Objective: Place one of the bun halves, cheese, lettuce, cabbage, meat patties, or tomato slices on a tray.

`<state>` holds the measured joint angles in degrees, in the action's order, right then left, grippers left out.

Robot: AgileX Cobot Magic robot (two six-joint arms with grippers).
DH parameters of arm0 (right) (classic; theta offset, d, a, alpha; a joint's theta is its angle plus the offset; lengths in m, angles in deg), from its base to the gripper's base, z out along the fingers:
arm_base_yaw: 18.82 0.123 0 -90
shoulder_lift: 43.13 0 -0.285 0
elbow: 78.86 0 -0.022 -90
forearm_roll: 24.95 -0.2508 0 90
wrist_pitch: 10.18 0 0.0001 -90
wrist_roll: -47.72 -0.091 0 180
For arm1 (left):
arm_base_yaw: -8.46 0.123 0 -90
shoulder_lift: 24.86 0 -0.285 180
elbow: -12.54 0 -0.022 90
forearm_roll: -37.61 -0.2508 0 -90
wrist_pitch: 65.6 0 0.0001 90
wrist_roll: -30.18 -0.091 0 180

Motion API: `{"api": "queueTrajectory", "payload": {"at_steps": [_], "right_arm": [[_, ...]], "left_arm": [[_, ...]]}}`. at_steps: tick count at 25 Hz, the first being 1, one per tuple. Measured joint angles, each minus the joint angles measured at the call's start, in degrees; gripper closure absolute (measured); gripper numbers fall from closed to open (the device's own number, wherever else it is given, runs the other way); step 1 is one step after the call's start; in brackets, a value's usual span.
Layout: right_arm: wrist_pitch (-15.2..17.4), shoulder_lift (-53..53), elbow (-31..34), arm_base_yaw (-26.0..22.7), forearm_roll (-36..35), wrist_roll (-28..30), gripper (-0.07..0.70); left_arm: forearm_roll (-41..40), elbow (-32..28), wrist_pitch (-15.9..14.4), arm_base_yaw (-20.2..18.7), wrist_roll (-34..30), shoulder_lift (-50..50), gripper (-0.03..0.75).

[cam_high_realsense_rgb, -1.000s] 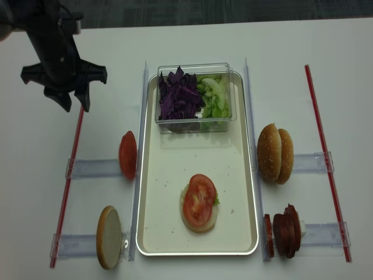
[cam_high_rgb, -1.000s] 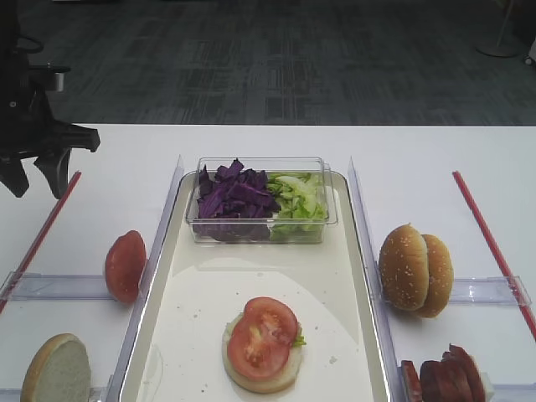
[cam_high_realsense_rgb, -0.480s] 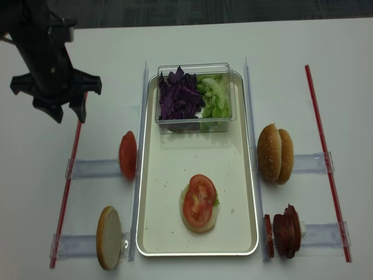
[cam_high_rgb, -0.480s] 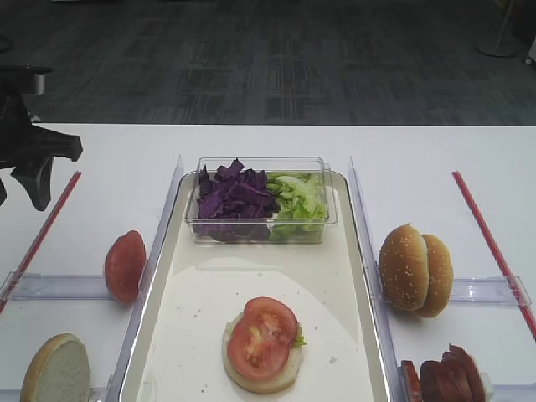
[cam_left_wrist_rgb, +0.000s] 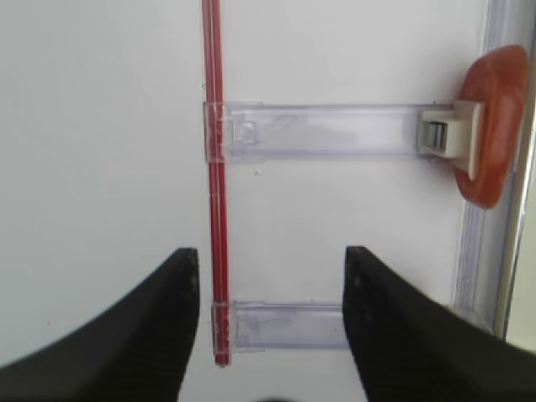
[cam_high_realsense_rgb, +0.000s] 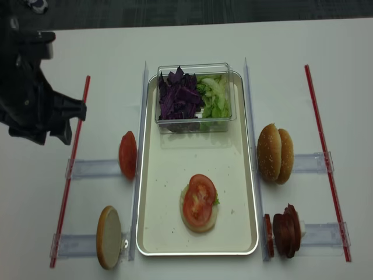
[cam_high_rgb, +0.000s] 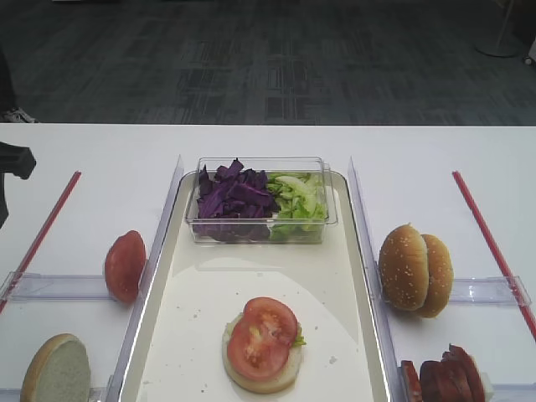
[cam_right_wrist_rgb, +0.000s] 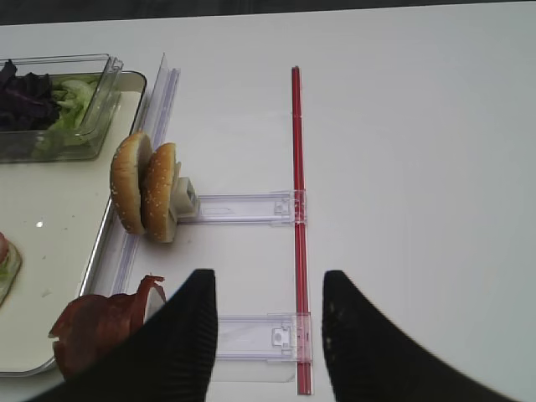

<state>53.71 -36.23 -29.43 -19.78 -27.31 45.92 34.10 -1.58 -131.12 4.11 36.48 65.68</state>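
Observation:
The cream tray [cam_high_rgb: 172, 327] [cam_high_realsense_rgb: 175, 169] fills the middle. On it two tomato slices lie on a bun base [cam_high_rgb: 251, 383], with a bit of lettuce showing at the side. At the tray's far end a clear tub holds purple cabbage [cam_high_rgb: 232, 199] [cam_high_realsense_rgb: 179, 96] and lettuce [cam_high_rgb: 297, 198] [cam_high_realsense_rgb: 213, 96]. My left gripper [cam_left_wrist_rgb: 270, 268] [cam_high_realsense_rgb: 49, 139] hangs open and empty over the table left of the tray. My right gripper [cam_right_wrist_rgb: 268, 285] is open and empty, right of the meat patties [cam_right_wrist_rgb: 96, 327] [cam_high_realsense_rgb: 284, 230].
Sesame bun tops [cam_high_rgb: 414, 270] [cam_right_wrist_rgb: 146, 194] stand right of the tray. A tomato end piece [cam_high_rgb: 125, 265] [cam_left_wrist_rgb: 494, 126] and a bun base [cam_high_rgb: 57, 368] [cam_high_realsense_rgb: 108, 237] stand to its left. Red strips [cam_left_wrist_rgb: 213, 167] [cam_right_wrist_rgb: 297, 209] and clear holders line both sides.
My left arm has moved left and nearer, away from the tray, almost out of the first exterior view. Its jaws stay open and empty. The food has not moved.

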Motion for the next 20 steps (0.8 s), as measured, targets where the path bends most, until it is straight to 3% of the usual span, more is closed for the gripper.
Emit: {"api": "queueTrajectory", "payload": {"at_steps": [9, 14, 20], "right_arm": [[0.00, 0.00, 0.00, 0.00, 0.00, -0.10, 0.295], [0.00, 0.00, 0.00, 0.00, 0.00, -0.10, 0.295], [0.00, 0.00, 0.00, 0.00, 0.00, -0.10, 0.295]], "left_arm": [[0.00, -11.33, -1.31, 0.04, 0.00, -17.14, 0.346], [0.00, -20.39, -1.91, 0.26, 0.67, -30.06, 0.346], [0.00, -25.91, -3.63, 0.26, 1.13, -40.45, 0.346]]}}
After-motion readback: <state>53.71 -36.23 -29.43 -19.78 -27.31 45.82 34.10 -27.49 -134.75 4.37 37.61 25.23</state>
